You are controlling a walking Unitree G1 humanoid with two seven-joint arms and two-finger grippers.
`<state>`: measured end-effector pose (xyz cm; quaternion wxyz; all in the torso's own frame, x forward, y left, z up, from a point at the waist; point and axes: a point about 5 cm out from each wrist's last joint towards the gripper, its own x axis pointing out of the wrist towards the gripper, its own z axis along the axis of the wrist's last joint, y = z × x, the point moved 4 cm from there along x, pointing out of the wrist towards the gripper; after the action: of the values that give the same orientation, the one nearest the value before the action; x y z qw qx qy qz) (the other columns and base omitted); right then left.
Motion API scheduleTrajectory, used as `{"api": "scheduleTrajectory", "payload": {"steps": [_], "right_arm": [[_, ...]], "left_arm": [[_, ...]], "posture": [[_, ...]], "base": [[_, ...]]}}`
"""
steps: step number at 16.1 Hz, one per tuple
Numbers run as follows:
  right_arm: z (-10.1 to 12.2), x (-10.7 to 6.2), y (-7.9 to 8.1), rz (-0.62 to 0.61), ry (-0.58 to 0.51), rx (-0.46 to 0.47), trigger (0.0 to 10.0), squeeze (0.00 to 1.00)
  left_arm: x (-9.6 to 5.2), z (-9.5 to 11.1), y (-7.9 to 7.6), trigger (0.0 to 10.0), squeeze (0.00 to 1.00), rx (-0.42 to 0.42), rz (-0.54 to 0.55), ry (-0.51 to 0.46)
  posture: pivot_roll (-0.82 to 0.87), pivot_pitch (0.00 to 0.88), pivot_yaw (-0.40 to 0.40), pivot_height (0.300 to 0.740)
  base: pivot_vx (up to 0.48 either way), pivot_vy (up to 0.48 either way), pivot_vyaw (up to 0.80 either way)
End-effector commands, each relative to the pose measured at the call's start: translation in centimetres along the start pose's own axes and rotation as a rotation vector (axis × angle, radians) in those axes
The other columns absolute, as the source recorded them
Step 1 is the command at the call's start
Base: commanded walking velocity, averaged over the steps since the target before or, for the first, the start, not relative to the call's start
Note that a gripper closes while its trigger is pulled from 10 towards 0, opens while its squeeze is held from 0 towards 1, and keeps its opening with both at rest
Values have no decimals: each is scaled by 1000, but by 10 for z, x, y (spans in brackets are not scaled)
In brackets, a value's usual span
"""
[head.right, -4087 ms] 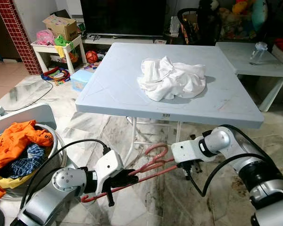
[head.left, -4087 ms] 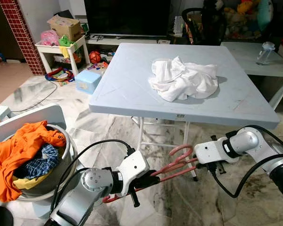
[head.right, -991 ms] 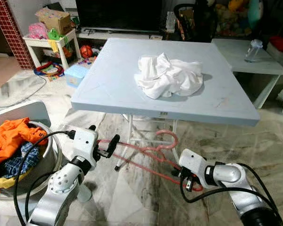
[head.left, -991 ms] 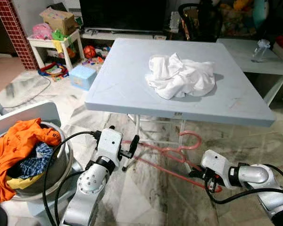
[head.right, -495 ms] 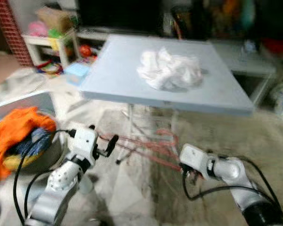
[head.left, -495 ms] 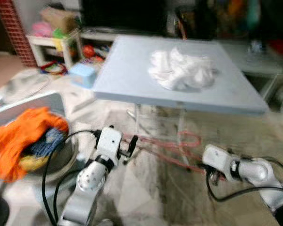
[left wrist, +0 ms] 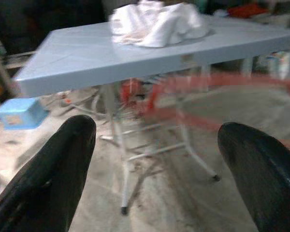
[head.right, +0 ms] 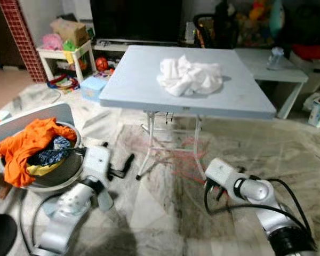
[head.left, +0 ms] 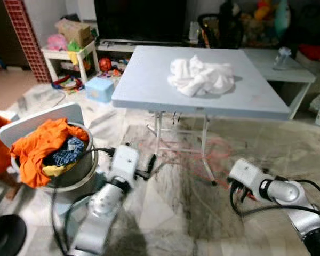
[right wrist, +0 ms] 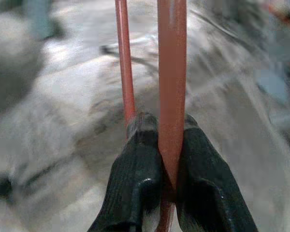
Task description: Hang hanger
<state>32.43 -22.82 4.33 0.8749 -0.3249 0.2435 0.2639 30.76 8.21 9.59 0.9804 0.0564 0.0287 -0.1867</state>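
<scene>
High over the marbled floor (head.left: 165,213), in front of the folding table (head.left: 149,80), the right gripper (right wrist: 171,188) is clamped on one bar of the pink hanger (right wrist: 171,96), a motion-blurred smear in the head views. Nothing is hung yet; I judge carrying and hooking remain, and no rail is visible. The left gripper (left wrist: 159,159) is spread wide, empty, its forearm reaching forward beside the laundry basket (head.left: 69,176).

Ahead of me stands a pale blue folding table (head.left: 149,85) on thin white legs, a crumpled white cloth (head.left: 200,77) heaped on its top. The marbled floor (head.left: 165,213) beneath carries a small blue box (head.left: 100,88).
</scene>
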Motion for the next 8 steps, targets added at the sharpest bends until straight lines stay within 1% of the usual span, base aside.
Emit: {"api": "scheduleTrajectory", "payload": {"steps": [1, 2, 3, 4, 5, 6, 7, 8], "right_arm": [[-5, -1, -10, -107, 12, 118, 10000, 0], [-9, 0, -14, -214, 22, 244, 10000, 0], [-9, 0, -17, -294, 6, 392, 10000, 0], [-9, -2, -23, -390, -30, 579, 10000, 0], [-13, -6, -24, -472, -28, 703, 10000, 0], [-17, -12, -22, -543, -24, 738, 10000, 0], [-19, -17, -18, -619, -12, 737, 10000, 0], [-22, -18, -6, -682, 2, 840, 10000, 0]], "left_arm": [[0, 4, 1, 10000, 0, 9, -3, -16], [-1, 3, -1, 10000, 0, 10, -9, -16], [-2, 1, -2, 10000, 0, 10, -3, -11], [-3, -1, 2, 10000, 0, 22, 27, -6], [-3, -3, 6, 10000, 0, 11, 46, 2], [-3, -1, 5, 10000, 0, -48, 35, -3], [-2, 2, 4, 10000, 0, -77, 31, -14], [0, 5, 4, 10000, 0, -98, 25, -30]], "posture": [[33, 0, -30, 740], [31, 0, -26, 740], [28, 0, -24, 740], [24, 0, -21, 740], [17, 0, -22, 740], [13, 0, -27, 740], [17, 0, -29, 740], [20, 0, -23, 740]], "base": [[0, 0, 0], [0, 0, 0], [0, 0, 0], [0, 0, 0], [0, 0, 0], [0, 0, 0], [0, 0, 0], [0, 0, 0]]}}
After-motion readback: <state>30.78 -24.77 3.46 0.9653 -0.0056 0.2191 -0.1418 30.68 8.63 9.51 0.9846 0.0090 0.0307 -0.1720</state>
